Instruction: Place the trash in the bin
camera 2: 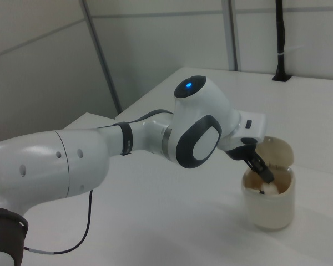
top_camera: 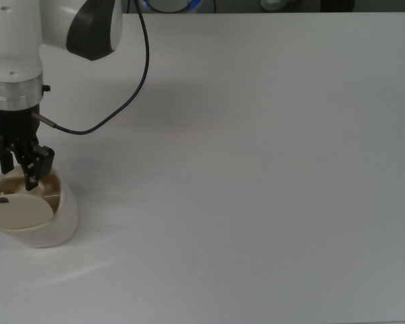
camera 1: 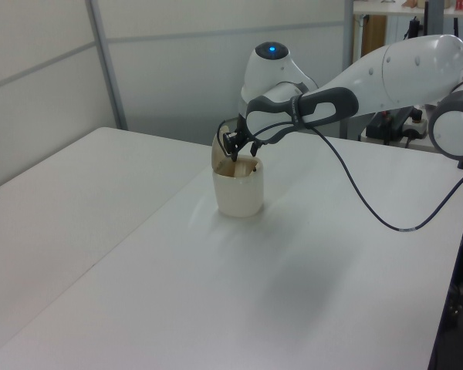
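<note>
The cream-white bin (top_camera: 62,217) stands at the top view's lower left, its oval lid (top_camera: 17,210) tipped so the tan inside shows. My gripper (top_camera: 19,171) hangs right over that opening, open, with the tan interior visible between its black fingers (top_camera: 33,177). In the left view the gripper (camera 1: 243,154) dips into the top of the bin (camera 1: 239,196). In the right view the fingertips (camera 2: 262,176) sit inside the bin (camera 2: 272,215), with a pale lump, apparently the trash (camera 2: 274,189), lying loose just below them. The trash is hidden in the top view.
A black cable (top_camera: 125,101) loops from the arm across the white table (top_camera: 256,202). The table's near edge (camera 1: 77,277) runs along the left view's right. Equipment (camera 1: 397,119) stands behind the table.
</note>
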Controlling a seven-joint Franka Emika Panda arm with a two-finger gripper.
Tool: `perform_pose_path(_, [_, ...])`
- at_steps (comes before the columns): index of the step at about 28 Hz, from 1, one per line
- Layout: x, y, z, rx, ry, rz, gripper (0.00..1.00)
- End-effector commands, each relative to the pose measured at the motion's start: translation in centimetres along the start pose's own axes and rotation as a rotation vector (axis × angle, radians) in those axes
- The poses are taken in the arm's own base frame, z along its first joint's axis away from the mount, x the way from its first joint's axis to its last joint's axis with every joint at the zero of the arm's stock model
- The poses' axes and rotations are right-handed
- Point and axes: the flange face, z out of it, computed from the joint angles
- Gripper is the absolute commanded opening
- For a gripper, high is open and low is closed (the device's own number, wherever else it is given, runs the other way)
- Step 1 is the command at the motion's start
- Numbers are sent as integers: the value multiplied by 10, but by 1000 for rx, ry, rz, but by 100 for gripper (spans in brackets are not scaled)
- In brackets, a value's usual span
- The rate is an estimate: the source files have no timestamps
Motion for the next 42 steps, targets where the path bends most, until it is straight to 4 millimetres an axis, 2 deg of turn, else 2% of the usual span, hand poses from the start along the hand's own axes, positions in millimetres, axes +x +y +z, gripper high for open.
perform_pose_path(1, [3,-5,-7,-9,10,5,100])
perform_pose_path(5, [-3,-6,-10,-25,-40,-1,100])
perform_pose_path(10, [-19,-14,-34,-55,-175,-113,100])
perform_pose_path(11, [-25,-20,-48,-57,-218,-151,100])
perform_pose_path(15, [-34,-21,-78,-42,-302,-197,100])
perform_pose_path(16, [-40,-21,-93,-32,-344,-239,100])
perform_pose_path(21, [-53,-19,-128,-34,-430,-319,100])
perform_pose_path(22, [-57,-16,-141,-34,-450,-341,100])
perform_pose_path(30, [-79,-9,-187,-13,-567,-512,100])
perform_pose_path(34, [-82,2,-200,8,-584,-561,100])
perform_pose_path(42, [-81,5,-195,23,-591,-590,100])
